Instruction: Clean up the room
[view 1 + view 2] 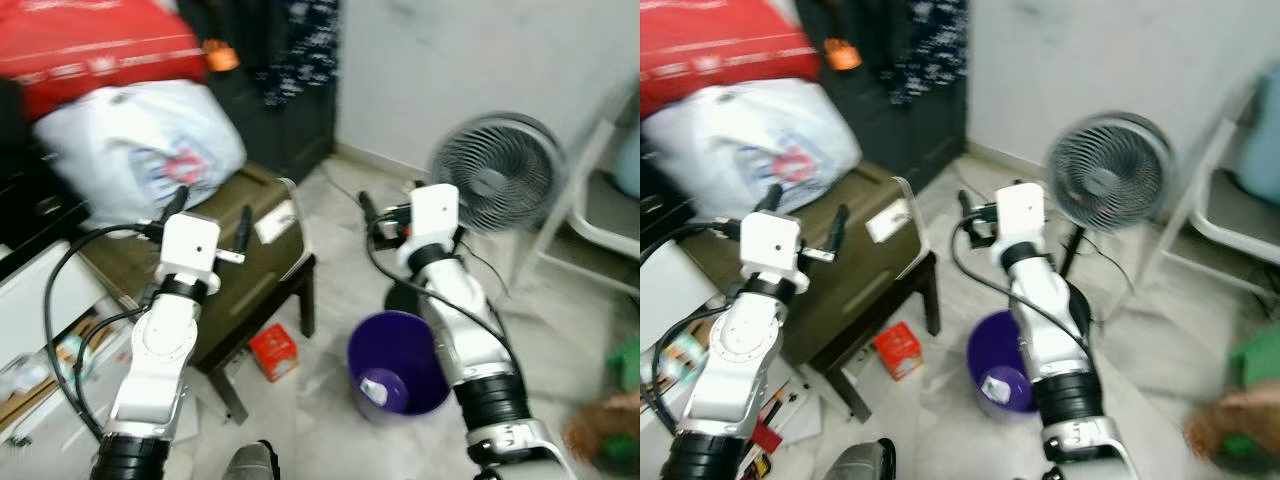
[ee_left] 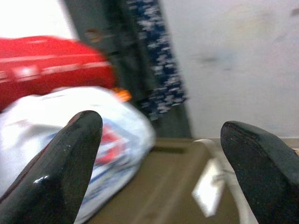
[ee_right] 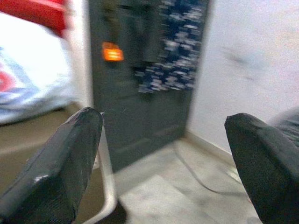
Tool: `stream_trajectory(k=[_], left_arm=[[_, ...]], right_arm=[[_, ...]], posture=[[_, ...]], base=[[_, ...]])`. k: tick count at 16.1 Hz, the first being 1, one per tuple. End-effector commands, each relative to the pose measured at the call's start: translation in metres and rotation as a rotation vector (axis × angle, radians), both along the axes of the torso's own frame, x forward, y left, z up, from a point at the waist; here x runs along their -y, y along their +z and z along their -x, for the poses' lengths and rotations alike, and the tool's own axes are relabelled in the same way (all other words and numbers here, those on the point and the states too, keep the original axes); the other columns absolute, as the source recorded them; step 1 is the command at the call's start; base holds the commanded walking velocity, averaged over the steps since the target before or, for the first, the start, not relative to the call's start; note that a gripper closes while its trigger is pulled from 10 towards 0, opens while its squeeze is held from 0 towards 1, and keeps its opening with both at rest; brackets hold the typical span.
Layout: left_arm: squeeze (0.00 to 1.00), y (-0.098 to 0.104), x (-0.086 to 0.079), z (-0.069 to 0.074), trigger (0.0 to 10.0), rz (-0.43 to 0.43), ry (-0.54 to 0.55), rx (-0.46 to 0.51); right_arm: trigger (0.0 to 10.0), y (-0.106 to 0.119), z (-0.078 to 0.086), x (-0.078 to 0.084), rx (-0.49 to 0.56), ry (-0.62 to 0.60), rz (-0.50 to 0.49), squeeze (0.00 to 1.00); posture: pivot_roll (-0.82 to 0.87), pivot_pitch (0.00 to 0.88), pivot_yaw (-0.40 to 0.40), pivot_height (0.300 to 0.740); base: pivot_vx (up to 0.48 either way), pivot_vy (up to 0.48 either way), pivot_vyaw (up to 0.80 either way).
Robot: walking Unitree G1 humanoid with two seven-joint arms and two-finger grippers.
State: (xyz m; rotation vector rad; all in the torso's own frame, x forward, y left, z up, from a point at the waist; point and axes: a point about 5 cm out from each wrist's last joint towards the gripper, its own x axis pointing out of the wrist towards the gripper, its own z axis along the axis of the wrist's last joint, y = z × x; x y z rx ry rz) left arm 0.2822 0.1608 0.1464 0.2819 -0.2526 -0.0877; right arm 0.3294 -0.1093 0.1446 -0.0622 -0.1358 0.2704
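Both arms were raised in front of the robot. The left hand (image 1: pixel 210 215) hovered above the brown tabletop (image 1: pixel 240 270) with its fingers (image 2: pixel 70 163) spread wide and nothing between them. The right hand (image 1: pixel 368 210) hung over the floor (image 1: pixel 330 290) just beside the tabletop's far corner, its fingers (image 3: pixel 60 163) likewise wide apart and empty.

A white plastic bag (image 1: pixel 135 150) with a red and blue print rested on the tabletop, touching a red box (image 1: pixel 95 45) behind it. A white card (image 1: pixel 273 222) lay near the tabletop's edge. On the floor below, a small red carton (image 1: pixel 273 352) sat beside the table leg, and a purple bin (image 1: pixel 395 365), holding what appeared to be a scrap of pale litter, stood under the right arm. A grey fan (image 1: pixel 497 172) stood near the wall, beside a white chair (image 1: pixel 590 200).
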Motion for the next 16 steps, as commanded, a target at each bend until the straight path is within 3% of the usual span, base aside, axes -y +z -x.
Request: stream_trajectory(k=[1,10,12,14,16], left_arm=[[0.00,-0.003,-0.004,-0.001,10.0,-0.011,0.039,0.003],[0.00,-0.011,-0.008,-0.002,10.0,-0.019,0.071,-0.017],[0.00,-0.012,-0.009,0.002,10.0,-0.064,0.119,-0.004],[0.00,-0.016,-0.014,0.004,10.0,-0.052,0.140,-0.034],[0.00,-0.020,-0.026,0.003,10.0,0.040,0.207,-0.072]], right_arm=[[10.0,0.004,-0.002,-0.003,0.009,0.032,0.001,0.00],[10.0,-0.002,0.004,0.005,-0.006,0.023,0.009,0.00],[10.0,-0.004,0.004,0.004,-0.013,0.037,0.016,0.00],[10.0,-0.004,0.002,0.002,-0.015,0.045,0.019,0.00],[10.0,-0.002,0.000,-0.001,-0.003,0.054,0.031,0.00]], posture=[[0.01,0.000,0.002,0.740],[0.00,0.000,0.007,0.740],[0.01,0.000,-0.002,0.740],[0.01,0.000,-0.005,0.740],[0.00,0.000,0.002,0.740]], base=[[0.000,0.000,0.80],[0.000,0.000,0.80],[0.000,0.000,0.80],[0.000,0.000,0.80],[0.000,0.000,0.80]])
